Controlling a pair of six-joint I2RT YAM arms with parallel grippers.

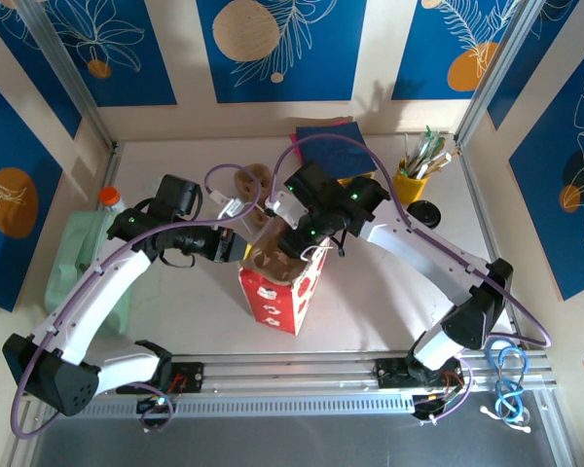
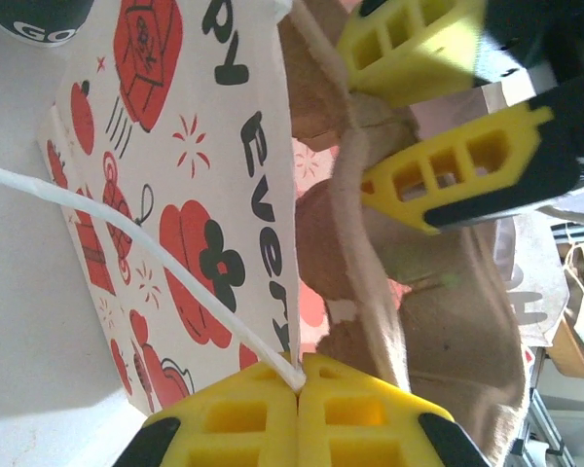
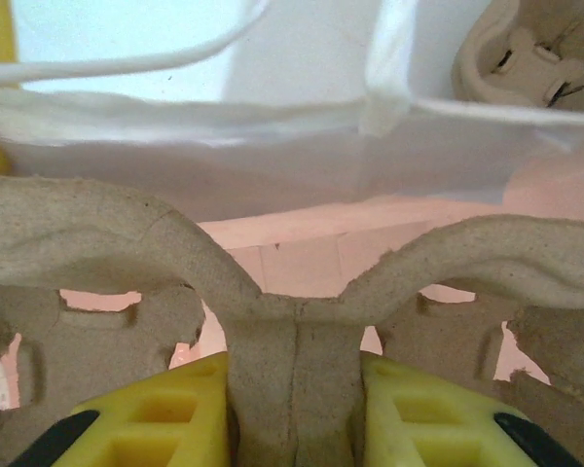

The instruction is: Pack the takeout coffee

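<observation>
- The left jaws are clenched on the thin white handle cord [image 2: 127, 233] of the paper bag [image 1: 273, 297]. If the cord slips out, the mouth may sag shut or the bag may tip on the surface [image 1: 389, 311].
- The right jaws grasp the centre rib of the pulp carrier [image 3: 292, 292] at the bag's mouth. A corner catching the rim could tear it.
- The takeout coffee [image 2: 34, 15], seemingly the dark-printed cup edge, stands outside the bag, just beside it. A dragged bag could knock it over.

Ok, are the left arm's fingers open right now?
No, the left fingers are pressed together on the bag's white cord handle.
</observation>
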